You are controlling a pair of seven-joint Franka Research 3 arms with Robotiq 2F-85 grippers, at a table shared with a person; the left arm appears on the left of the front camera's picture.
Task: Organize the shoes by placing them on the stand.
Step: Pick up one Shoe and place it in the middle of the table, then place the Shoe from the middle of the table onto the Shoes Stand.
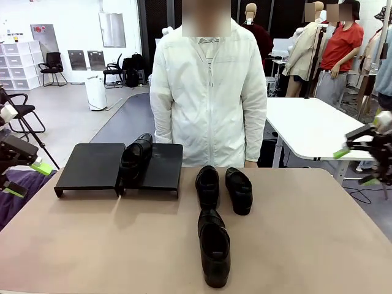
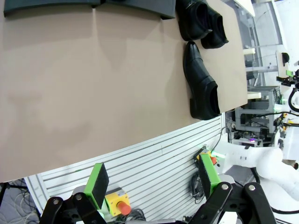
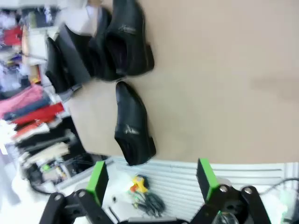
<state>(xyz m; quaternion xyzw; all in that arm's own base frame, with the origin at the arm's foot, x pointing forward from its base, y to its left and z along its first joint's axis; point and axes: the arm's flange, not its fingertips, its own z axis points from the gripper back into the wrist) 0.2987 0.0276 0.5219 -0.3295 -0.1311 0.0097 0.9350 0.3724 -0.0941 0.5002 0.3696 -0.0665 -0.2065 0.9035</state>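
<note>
— Where are the shoes?
— One shoe lies on the stand, over its middle seam. Two shoes and a third shoe lie on the surface, right of the stand.
— Grippers?
— The left gripper and the right gripper are both spread wide, holding nothing.

stand: L wrist view, cut by top edge; near lip in frame, rest off-pic.
shoe pair: same view, far ends cut by top edge.
blurred shoes: R wrist view, motion-smeared, cut by top edge; count unclear.
shoe on stand: front view, covers far part of panel seam; which panel it's on, can't tell.
left gripper: cut by left edge.
right gripper: cut by right edge, small.
person: hands mostly hidden behind table far edge.
</note>
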